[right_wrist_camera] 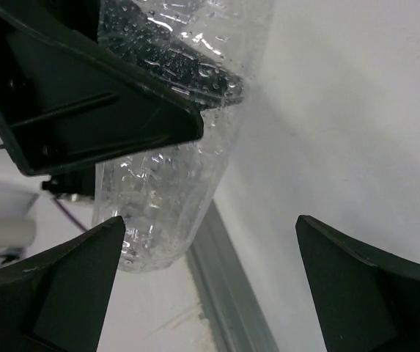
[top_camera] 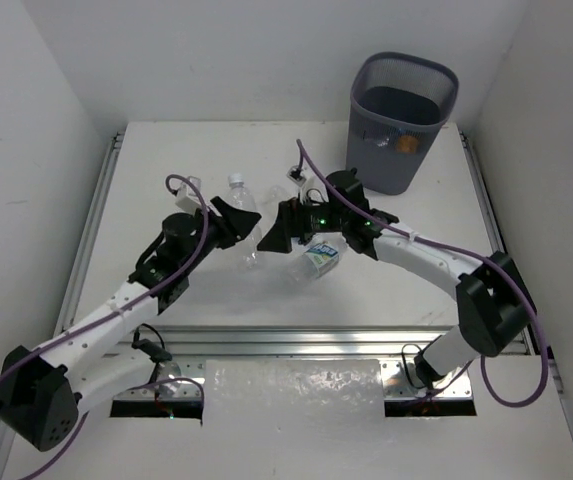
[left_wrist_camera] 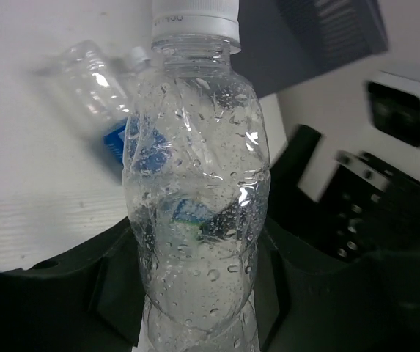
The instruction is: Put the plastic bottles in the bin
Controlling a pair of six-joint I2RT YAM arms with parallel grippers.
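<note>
Left wrist view: left gripper (left_wrist_camera: 195, 284) grasps a clear bottle (left_wrist_camera: 195, 161), right gripper (right_wrist_camera: 210, 286) hangs wide open, a labelled bottle (top_camera: 316, 258) lies on the bench (top_camera: 166, 160), so most binning looks undone.

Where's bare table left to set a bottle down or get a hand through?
Free: far-left corner, between the left rail and the left arm; right side, between the bin, the right arm and the right rail; near strip between the arms. Crowded: centre, where the left gripper holding a clear bottle, the open right gripper and a labelled bottle bunch together.
</note>
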